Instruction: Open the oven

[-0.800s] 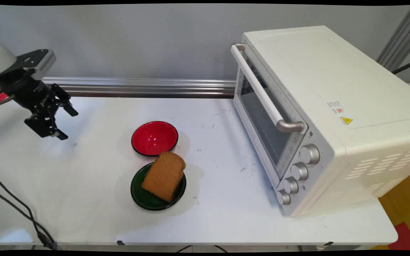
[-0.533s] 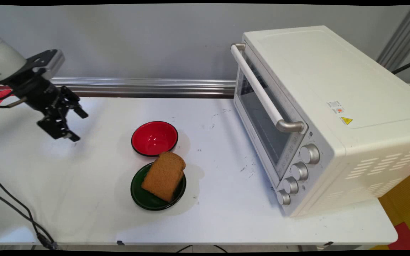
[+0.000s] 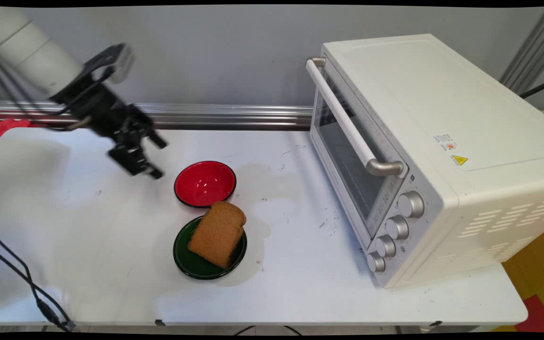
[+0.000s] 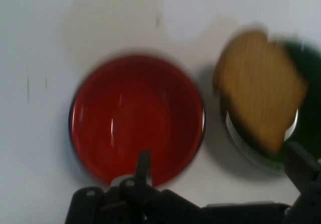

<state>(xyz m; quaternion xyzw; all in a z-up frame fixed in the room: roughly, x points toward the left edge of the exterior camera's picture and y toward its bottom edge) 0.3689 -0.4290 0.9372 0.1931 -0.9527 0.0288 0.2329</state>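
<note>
The hand [image 3: 161, 160], fingers spread wide and holding nothing, hangs in the air above the white surface [image 3: 88, 236], tilted down and toward the picture's right, at the end of the white arm [image 3: 26, 45] that enters from the upper left. Nearest to it is the red bowl [image 3: 205, 183], just to its right in the main view and apart from it. The hand view looks almost straight into that bowl, which is empty and glossy, with one finger [image 4: 143, 164] rising before its near rim and the other at the frame's right edge.

Close beside the red bowl, on the side toward the camera, sits the green bowl [image 3: 191, 264]. A brown slice [image 3: 217, 233] of bread lies across it, tilted, its top corner lifted over the rim toward the red bowl and its lower end down inside. The two bowls do not touch, though the slice covers part of the gap.

By the look of it, the slice rests loosely and would tip or slide at a nudge, and the shallow bowls would skate on the smooth top, so any approach here calls for a slow, square descent.

Well apart to the right stands a cream toaster oven [image 3: 442, 141], door shut, its long handle [image 3: 347, 123] across the glass and four knobs [image 3: 397, 227] below. Black cables [image 3: 17, 278] trail over the surface's near left corner
</note>
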